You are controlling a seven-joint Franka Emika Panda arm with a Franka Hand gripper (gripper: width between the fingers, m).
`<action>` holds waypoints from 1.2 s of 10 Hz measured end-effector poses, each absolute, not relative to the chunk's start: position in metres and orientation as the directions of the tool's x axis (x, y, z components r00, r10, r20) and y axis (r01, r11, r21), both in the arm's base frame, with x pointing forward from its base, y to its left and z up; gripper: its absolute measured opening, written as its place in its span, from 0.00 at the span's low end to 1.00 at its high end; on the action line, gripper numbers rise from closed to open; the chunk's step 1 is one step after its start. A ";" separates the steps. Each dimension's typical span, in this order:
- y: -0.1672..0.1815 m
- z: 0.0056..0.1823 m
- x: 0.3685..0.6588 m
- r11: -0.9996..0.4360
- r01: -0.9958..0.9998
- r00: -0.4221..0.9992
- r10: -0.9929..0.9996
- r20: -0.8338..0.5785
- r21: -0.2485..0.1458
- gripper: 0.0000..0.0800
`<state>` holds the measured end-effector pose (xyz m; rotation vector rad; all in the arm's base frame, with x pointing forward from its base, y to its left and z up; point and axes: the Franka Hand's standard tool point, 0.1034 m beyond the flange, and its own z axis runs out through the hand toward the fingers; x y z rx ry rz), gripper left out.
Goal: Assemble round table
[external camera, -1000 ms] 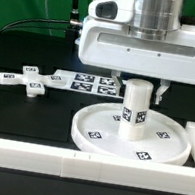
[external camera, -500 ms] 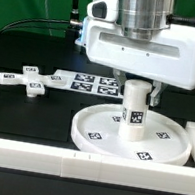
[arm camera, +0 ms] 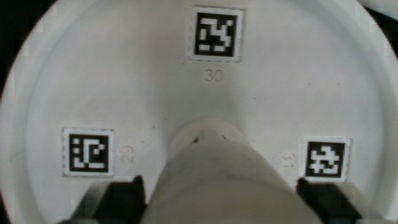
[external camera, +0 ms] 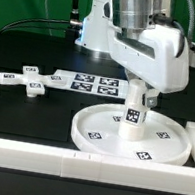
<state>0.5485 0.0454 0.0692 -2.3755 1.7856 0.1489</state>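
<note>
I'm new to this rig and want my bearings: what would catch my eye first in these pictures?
The big white hand catches the eye first: it hangs twisted over the middle of the scene, shut on the top of the leg. The leg stands upright at the centre of the disc. On the exterior view's left the foot lies on the black table, beside the marker board.
</note>
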 end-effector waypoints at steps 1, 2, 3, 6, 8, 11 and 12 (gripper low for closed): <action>0.046 0.069 0.549 -0.246 -0.967 0.254 -0.950 -0.181 -0.067 0.51; 0.045 0.069 0.549 -0.270 -0.960 0.278 -0.944 -0.179 -0.072 0.51; 0.046 0.069 0.548 -0.302 -0.950 0.311 -0.934 -0.176 -0.078 0.51; 0.051 0.072 0.553 -0.524 -0.847 0.531 -0.835 -0.142 -0.091 0.80; 0.053 0.072 0.552 -0.665 -0.738 0.674 -0.729 -0.121 -0.110 0.81; 0.052 0.072 0.552 -0.807 -0.576 0.818 -0.568 -0.095 -0.132 0.81; 0.052 0.072 0.553 -0.865 -0.482 0.876 -0.476 -0.079 -0.138 0.81</action>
